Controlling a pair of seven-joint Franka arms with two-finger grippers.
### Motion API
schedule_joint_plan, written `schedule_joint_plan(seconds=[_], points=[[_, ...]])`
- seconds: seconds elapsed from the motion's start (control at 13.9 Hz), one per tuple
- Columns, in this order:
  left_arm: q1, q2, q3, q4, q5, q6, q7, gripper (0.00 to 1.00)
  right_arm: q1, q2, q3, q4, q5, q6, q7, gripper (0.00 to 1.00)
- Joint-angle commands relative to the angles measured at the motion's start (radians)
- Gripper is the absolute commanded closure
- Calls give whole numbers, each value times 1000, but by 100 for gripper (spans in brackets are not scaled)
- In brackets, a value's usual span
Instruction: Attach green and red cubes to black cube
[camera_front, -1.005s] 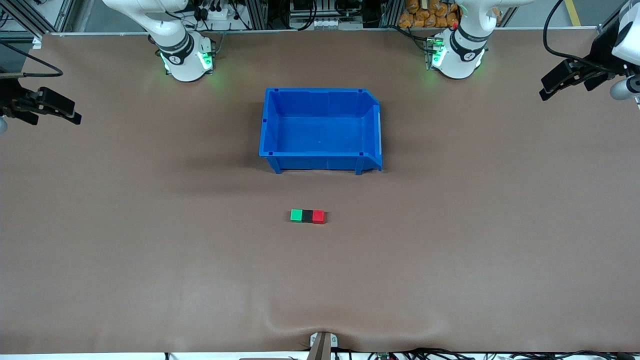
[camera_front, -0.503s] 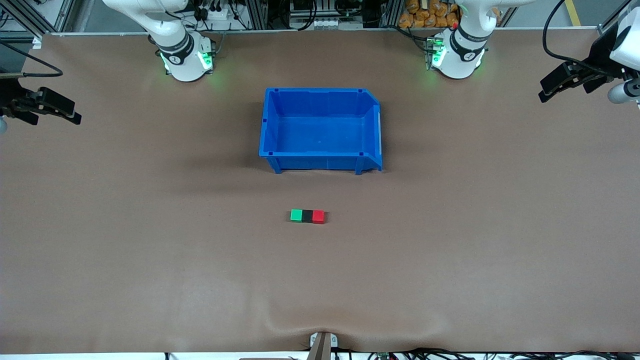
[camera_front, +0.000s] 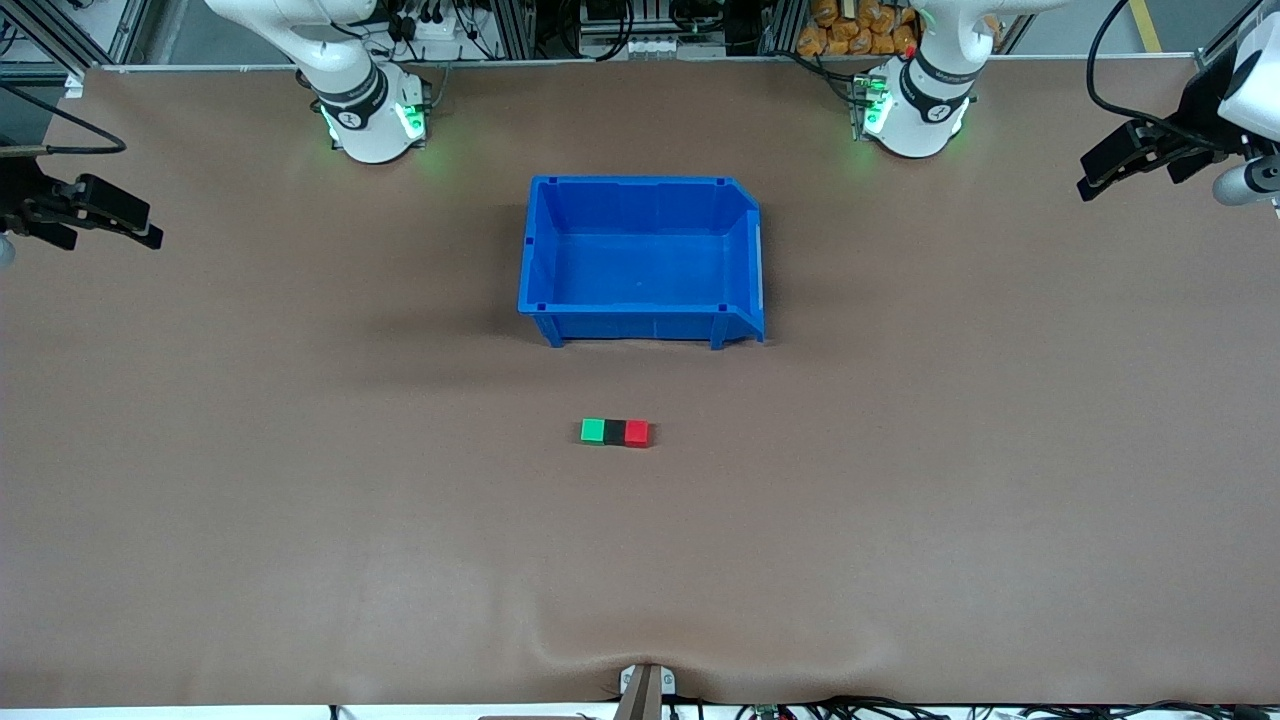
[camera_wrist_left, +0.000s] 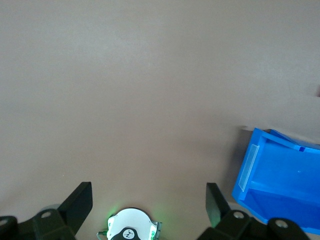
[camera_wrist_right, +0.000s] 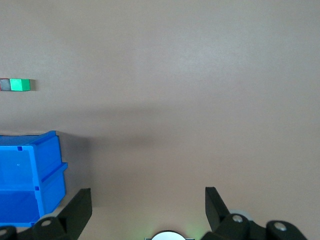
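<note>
The green cube (camera_front: 593, 431), black cube (camera_front: 614, 432) and red cube (camera_front: 637, 433) lie touching in a row on the table, black in the middle, nearer to the front camera than the blue bin (camera_front: 640, 325). The green cube (camera_wrist_right: 20, 84) and part of the black cube (camera_wrist_right: 4, 84) also show in the right wrist view. My left gripper (camera_front: 1092, 172) is open and empty, up in the air over the left arm's end of the table. My right gripper (camera_front: 152, 228) is open and empty over the right arm's end. Both hang far from the cubes. Their fingers stand wide apart in the wrist views (camera_wrist_left: 148, 199) (camera_wrist_right: 148, 200).
The blue bin is empty and stands mid-table between the cubes and the arm bases; it shows in both wrist views (camera_wrist_left: 250, 165) (camera_wrist_right: 50, 160). The brown table top is smooth at its front edge (camera_front: 640, 650).
The left gripper has shifted very slightly at its end of the table. The cubes, the bin and the right gripper have not moved.
</note>
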Motion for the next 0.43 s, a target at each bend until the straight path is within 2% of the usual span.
schedule_joint_plan(seconds=[0.0,0.36], points=[[14,11,-1,28,6,-25,85,0,-19,-12,13,-11,10,-2,1,0],[33,13,-12,27,6,-25,65,0,-19,-12,13,-11,10,-2,1,0]])
